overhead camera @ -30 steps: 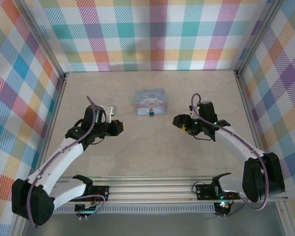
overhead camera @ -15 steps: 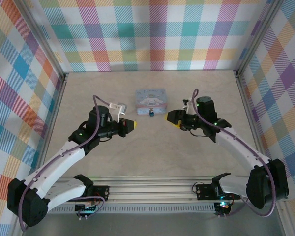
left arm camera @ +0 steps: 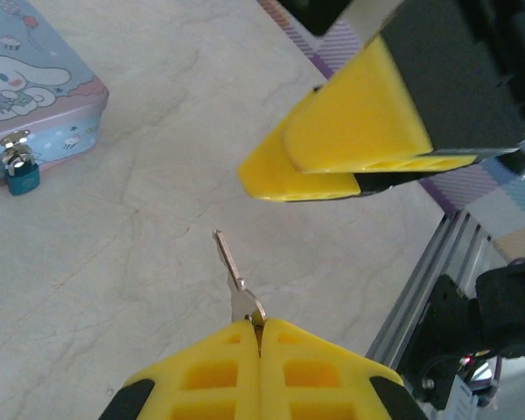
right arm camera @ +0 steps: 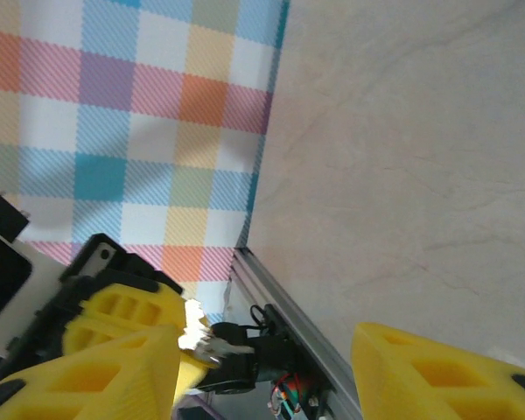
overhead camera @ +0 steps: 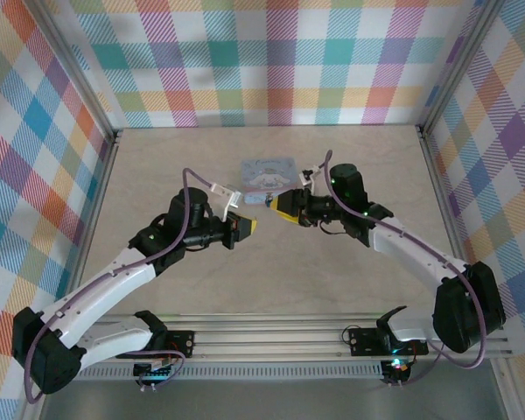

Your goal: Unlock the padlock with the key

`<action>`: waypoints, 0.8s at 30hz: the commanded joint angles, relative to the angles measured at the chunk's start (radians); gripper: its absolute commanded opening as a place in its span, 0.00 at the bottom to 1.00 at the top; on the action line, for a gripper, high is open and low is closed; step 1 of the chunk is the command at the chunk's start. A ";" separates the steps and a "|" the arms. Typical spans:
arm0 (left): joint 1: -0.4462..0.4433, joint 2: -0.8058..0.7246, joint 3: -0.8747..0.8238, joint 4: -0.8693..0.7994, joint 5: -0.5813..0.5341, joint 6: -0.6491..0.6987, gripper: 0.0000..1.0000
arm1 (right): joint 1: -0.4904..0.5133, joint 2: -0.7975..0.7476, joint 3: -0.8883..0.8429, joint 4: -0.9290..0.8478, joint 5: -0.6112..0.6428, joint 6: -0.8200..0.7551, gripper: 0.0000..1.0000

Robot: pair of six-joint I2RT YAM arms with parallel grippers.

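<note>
Now: key held, padlock untouched

Left gripper [left arm camera: 261, 331] is clamped tight on the key [left arm camera: 230, 267] by its head. Right gripper [right arm camera: 264, 343] is spread wide, empty, and near it. Padlock [left arm camera: 19, 171] hangs on the tin [left arm camera: 35, 96], well apart. Risk: the grippers bump and the thin key twists or drops.

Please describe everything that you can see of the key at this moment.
The key is small, thin and silvery, and looks like metal. Its head is pinched between the shut yellow jaws of the left gripper. Its narrow blade sticks out straight, away from the jaws. In the left wrist view, nothing else touches it.
</note>
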 commanded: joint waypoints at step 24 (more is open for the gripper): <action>-0.177 0.156 0.170 -0.161 -0.272 0.161 0.00 | 0.074 0.094 0.087 -0.106 -0.042 -0.017 0.03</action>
